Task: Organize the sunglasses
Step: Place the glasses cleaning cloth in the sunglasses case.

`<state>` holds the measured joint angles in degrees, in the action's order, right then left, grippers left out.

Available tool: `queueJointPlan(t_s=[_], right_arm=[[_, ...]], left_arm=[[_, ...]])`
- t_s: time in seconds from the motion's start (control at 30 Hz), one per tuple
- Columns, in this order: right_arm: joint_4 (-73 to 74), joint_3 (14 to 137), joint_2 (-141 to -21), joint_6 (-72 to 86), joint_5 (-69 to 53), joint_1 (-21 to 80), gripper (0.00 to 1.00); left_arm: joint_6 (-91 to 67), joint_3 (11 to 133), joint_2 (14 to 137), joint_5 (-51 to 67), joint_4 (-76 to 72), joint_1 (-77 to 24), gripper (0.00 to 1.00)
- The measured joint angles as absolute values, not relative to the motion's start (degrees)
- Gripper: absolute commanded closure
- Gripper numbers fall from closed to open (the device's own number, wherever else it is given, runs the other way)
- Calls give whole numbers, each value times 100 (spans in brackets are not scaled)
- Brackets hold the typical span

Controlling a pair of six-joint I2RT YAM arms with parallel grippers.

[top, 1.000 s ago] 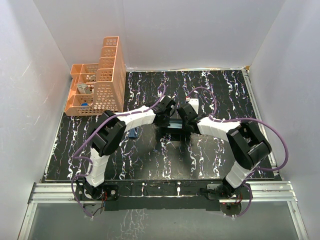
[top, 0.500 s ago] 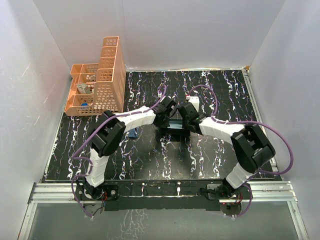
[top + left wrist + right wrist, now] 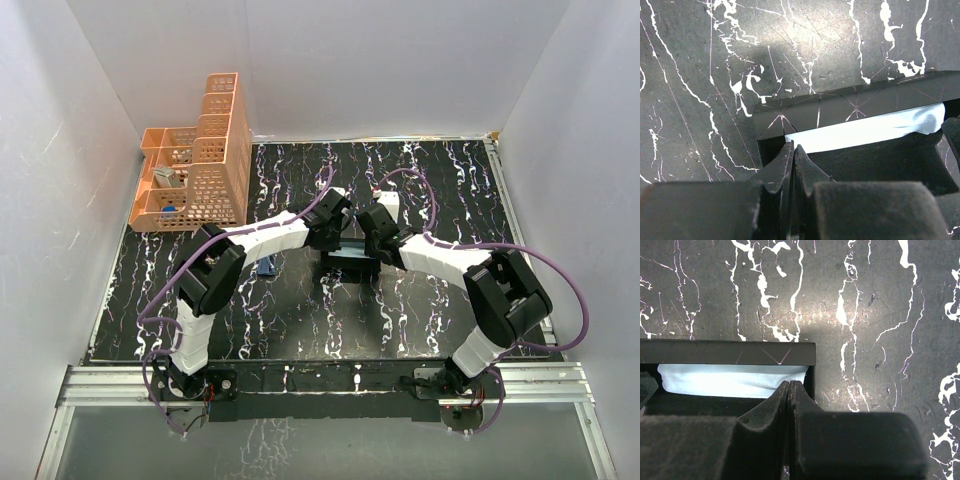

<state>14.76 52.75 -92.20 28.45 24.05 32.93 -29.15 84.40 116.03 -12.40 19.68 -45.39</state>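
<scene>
Standing here watching, my read is they're still prepping the case, not touching the glasses yet. The black marbled counter (image 3: pixel 440 190) has the orange mesh organizer (image 3: pixel 200 175) in the far left corner. Both arms reach into the middle and meet over the black glasses case (image 3: pixel 830 107).

The case looks open, with the light blue cloth (image 3: pixel 860 131) lying along its far side. The sunglasses (image 3: pixel 266 267) aren't in it. They sit on the counter just left of the case, partly tucked under the left arm (image 3: pixel 270 235).

The left gripper (image 3: pixel 793 152) has its fingers pressed together at the case's left end, tips right at the cloth's edge. The right gripper (image 3: pixel 790 389) is also pinched together at the right end. I can't see anything caught between either pair.

To do this bit well, I'd say hold the case steady from both ends and keep the cloth flat so there's room for the glasses. Don't shove sideways, since the case would probably slide on that slick top. The left arm should also lift straight up before going for the glasses, as they're right below it.

Compared with a second ago, the right arm (image 3: pixel 440 255) has kept its gripper about where it was, elbow swung out to the right. The left elbow has shifted left and nearer. The sunglasses haven't budged.
</scene>
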Motion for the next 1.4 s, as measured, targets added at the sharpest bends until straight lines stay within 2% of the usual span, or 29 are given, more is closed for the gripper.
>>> queueJointPlan(t_s=[0.87,1.4], right_arm=[[1299,5260,-9231,2858,2401,3293,100],[1212,5094,-9310,2858,2383,3295,100]], left_arm=[[-2707,8431,11874,-528,1017,-4589,100],[-2814,8381,12046,-1063,860,-4711,100]])
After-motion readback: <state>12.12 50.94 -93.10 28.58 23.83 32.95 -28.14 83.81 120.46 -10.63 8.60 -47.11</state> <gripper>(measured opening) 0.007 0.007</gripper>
